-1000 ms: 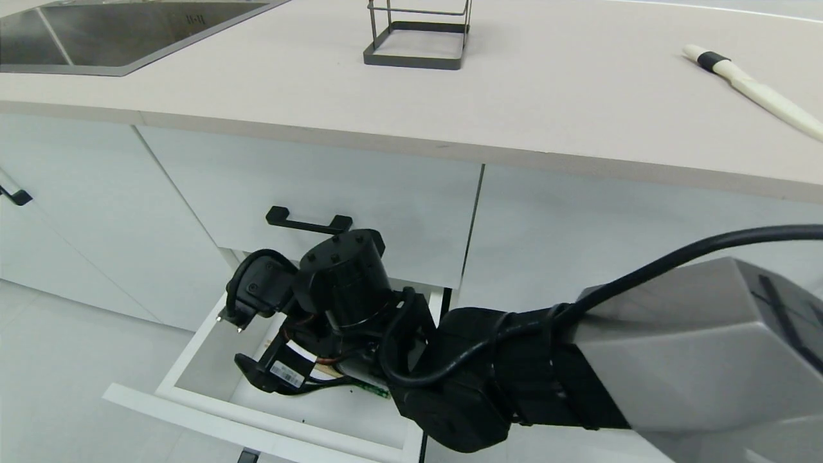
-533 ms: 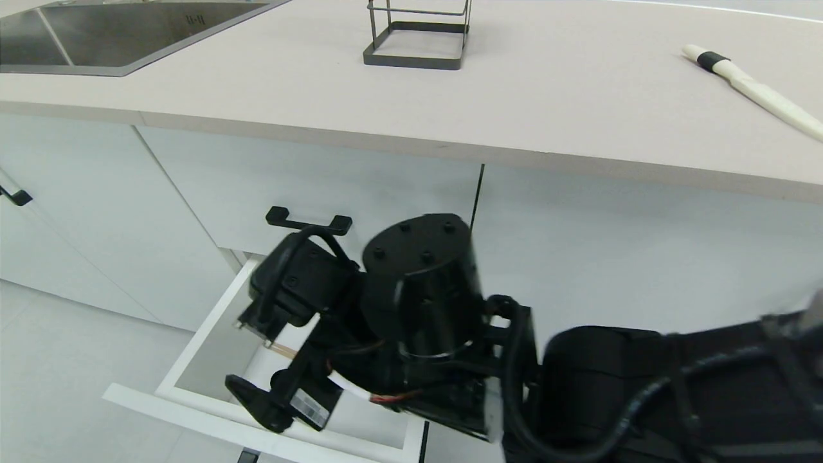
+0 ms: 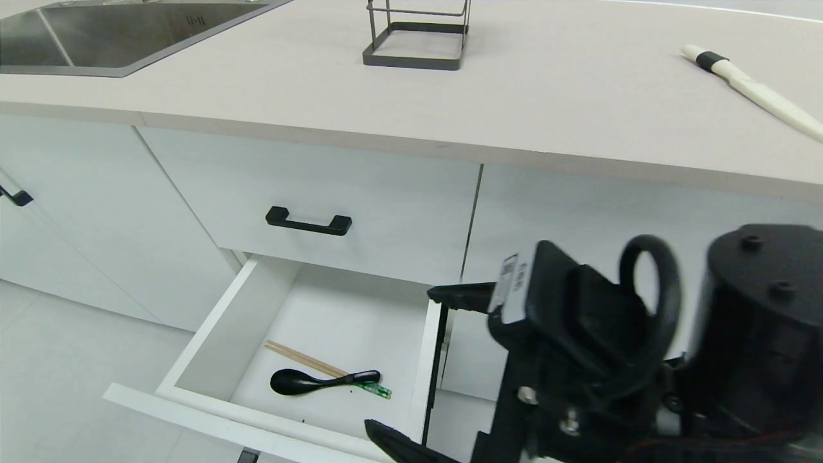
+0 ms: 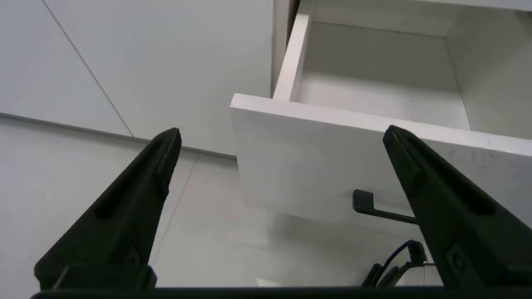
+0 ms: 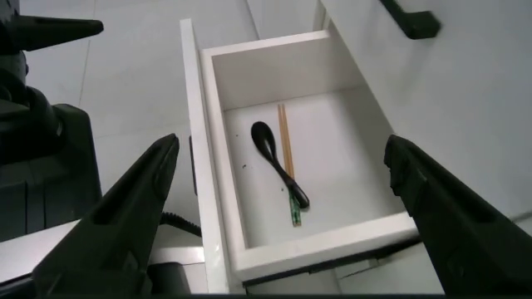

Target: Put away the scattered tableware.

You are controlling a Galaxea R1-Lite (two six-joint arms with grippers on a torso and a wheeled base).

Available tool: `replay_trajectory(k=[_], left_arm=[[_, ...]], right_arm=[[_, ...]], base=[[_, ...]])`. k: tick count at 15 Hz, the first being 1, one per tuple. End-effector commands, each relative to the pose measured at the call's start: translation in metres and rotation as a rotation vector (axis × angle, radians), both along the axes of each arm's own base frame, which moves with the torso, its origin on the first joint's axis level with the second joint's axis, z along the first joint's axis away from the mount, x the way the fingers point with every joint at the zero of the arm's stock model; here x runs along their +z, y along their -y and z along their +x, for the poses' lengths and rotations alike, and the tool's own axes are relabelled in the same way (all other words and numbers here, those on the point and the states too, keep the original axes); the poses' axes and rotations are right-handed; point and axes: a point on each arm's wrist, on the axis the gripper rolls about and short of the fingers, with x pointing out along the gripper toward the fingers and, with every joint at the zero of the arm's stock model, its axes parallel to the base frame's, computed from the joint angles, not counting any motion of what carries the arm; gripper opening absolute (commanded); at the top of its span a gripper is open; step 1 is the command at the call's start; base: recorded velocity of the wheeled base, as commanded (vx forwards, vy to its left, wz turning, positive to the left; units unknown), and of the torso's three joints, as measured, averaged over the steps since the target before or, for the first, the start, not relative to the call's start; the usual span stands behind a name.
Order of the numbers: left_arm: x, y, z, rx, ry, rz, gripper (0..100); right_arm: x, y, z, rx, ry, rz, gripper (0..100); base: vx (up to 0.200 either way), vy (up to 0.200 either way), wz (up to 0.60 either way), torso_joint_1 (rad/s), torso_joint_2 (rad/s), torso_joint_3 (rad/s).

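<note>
Uncovered now that the right arm has pulled back out of the drawer, the black spoon lies on the drawer floor across a pair of chopsticks, touching them, near the front. The right gripper hangs just outside the drawer's right wall, its fingers spread wide and empty. The left gripper sits low in front of the drawer face, fingers likewise apart with nothing between them.

Up on the counter, far to the right, a pale long-handled utensil lies alone, which I take to be the next piece. To do the retreat well, the right arm should rise clear of the drawer wall and the counter edge before swinging over. It should then come down across the utensil's handle, not along it.
</note>
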Motion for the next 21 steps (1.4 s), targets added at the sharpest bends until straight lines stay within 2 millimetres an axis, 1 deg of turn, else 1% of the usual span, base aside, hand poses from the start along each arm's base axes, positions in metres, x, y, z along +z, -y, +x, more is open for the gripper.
replay_trajectory(k=[1,2,4,5,6,7,8,10,12,13,14,15,18,19,21], left_arm=[[0.000,0.000,0.000,0.000,-0.003,0.000,100],[0.000,0.000,0.000,0.000,-0.003,0.000,100],[0.000,0.000,0.000,0.000,-0.001,0.000,100],[0.000,0.000,0.000,0.000,-0.003,0.000,100],[0.000,0.000,0.000,0.000,-0.001,0.000,100],[0.000,0.000,0.000,0.000,-0.001,0.000,100],[0.000,0.000,0.000,0.000,-0.001,0.000,100],[0.000,0.000,0.000,0.000,-0.001,0.000,100],[0.000,0.000,0.000,0.000,-0.001,0.000,100],[0.000,0.000,0.000,0.000,-0.001,0.000,100],[0.000,0.000,0.000,0.000,-0.001,0.000,100],[0.000,0.000,0.000,0.000,-0.003,0.000,100],[0.000,0.000,0.000,0.000,-0.001,0.000,100],[0.000,0.000,0.000,0.000,-0.001,0.000,100],[0.000,0.000,0.000,0.000,-0.003,0.002,100]], right_arm=[[0.015,0.038,-0.012,-0.032,0.032,0.062,100],[0.013,0.054,-0.018,-0.041,0.034,0.062,100],[0.010,0.072,-0.025,-0.055,0.039,0.070,100],[0.005,0.089,-0.029,-0.078,0.040,0.071,100],[0.002,0.100,-0.032,-0.094,0.041,0.075,100],[0.001,0.106,-0.034,-0.104,0.044,0.079,100],[-0.005,0.122,-0.041,-0.123,0.049,0.087,100],[-0.013,0.143,-0.051,-0.143,0.062,0.106,100],[-0.019,0.160,-0.061,-0.153,0.076,0.133,100],[-0.022,0.165,-0.065,-0.153,0.080,0.140,100],[-0.027,0.176,-0.072,-0.152,0.092,0.165,100],[-0.028,0.182,-0.077,-0.150,0.106,0.189,100],[-0.024,0.192,-0.084,-0.144,0.138,0.249,100],[-0.023,0.198,-0.085,-0.188,0.136,0.287,100],[-0.019,0.215,-0.088,-0.355,0.194,0.346,100]], base=[[0.000,0.000,0.00,0.000,0.00,0.000],[0.000,0.000,0.00,0.000,0.00,0.000],[0.000,0.000,0.00,0.000,0.00,0.000],[0.000,0.000,0.00,0.000,0.00,0.000],[0.000,0.000,0.00,0.000,0.00,0.000],[0.000,0.000,0.00,0.000,0.00,0.000],[0.000,0.000,0.00,0.000,0.00,0.000],[0.000,0.000,0.00,0.000,0.00,0.000],[0.000,0.000,0.00,0.000,0.00,0.000],[0.000,0.000,0.00,0.000,0.00,0.000],[0.000,0.000,0.00,0.000,0.00,0.000],[0.000,0.000,0.00,0.000,0.00,0.000],[0.000,0.000,0.00,0.000,0.00,0.000],[0.000,0.000,0.00,0.000,0.00,0.000],[0.000,0.000,0.00,0.000,0.00,0.000]])
